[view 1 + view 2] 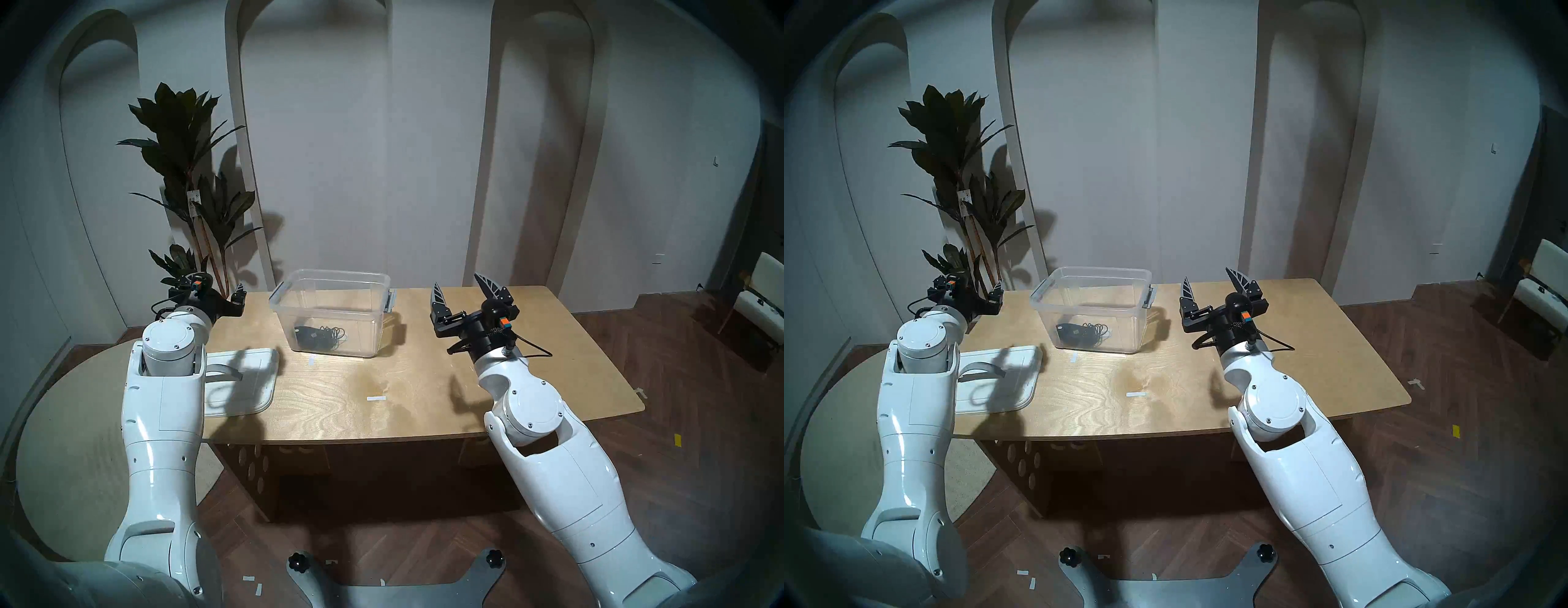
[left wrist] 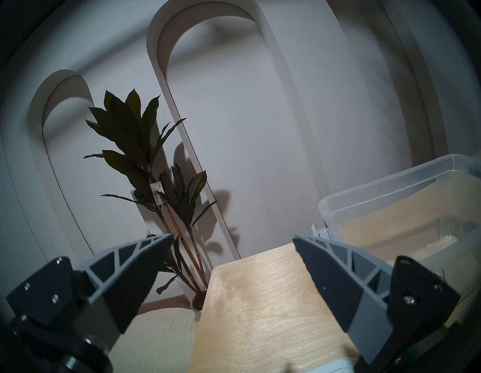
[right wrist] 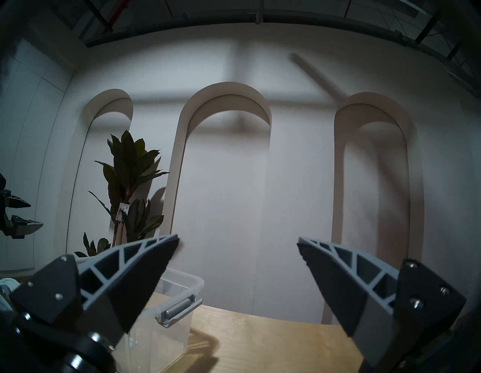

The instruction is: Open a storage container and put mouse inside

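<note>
Tub (image 1: 335, 316) stood lidless, mouse (image 1: 307, 334) inside, lid (image 1: 239, 380) on desk (image 1: 424, 382); both pincers, left (image 2: 233, 241) and right (image 1: 462, 291), gaped empty; task looked complete.

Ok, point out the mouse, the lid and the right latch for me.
mouse (image 1: 306, 335), head stereo left, black body inside tub.
lid (image 1: 254, 397), head stereo left, flat white near-right corner.
right latch (image 3: 177, 310), right wrist, grey bar.

Staged home-like room, likely robot test studio. White wall (image 1: 424, 148) with arched niches behind far edge of plywood table (image 1: 424, 403). Potted plant (image 1: 191, 170) with tag off table's far-left corner. Dark herringbone wood floor (image 1: 679, 424), tape scraps on it. Cream chair (image 1: 763, 297) at far right. Exposed ceiling pipes (image 3: 109, 18) in right wrist view.
</note>
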